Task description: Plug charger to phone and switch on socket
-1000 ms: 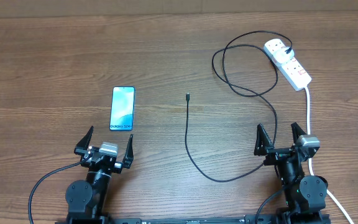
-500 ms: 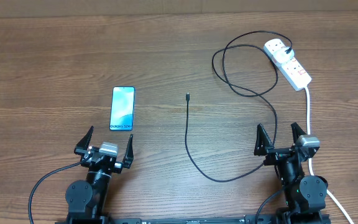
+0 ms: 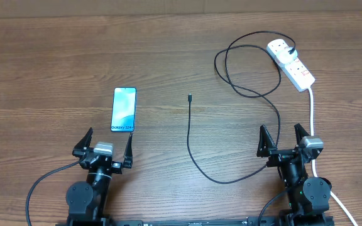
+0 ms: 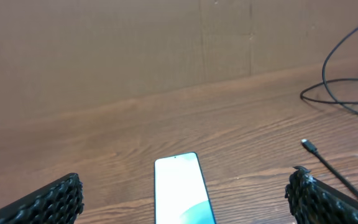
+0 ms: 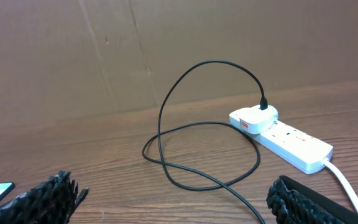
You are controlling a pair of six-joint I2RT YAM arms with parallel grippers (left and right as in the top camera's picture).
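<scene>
The phone (image 3: 124, 110) lies flat on the table with its light screen up, just ahead of my left gripper (image 3: 105, 140), which is open and empty. In the left wrist view the phone (image 4: 180, 186) sits between the two fingers (image 4: 45, 202), untouched. The charger (image 3: 190, 135) is a thin black cable. Its connector tip (image 3: 190, 96) lies free mid-table, also visible at the right of the left wrist view (image 4: 307, 145). The cable loops to a plug in the white socket (image 3: 292, 63) at the far right. My right gripper (image 3: 283, 138) is open and empty, well short of the socket (image 5: 284, 137).
A thick white cord (image 3: 312, 113) runs from the socket down past the right arm's right side. The black cable's loops (image 5: 204, 134) lie to the left of the socket. A brown cardboard wall (image 4: 166, 43) backs the table.
My left gripper has shifted slightly to the left, still open. The right arm, phone and cable have not moved.
</scene>
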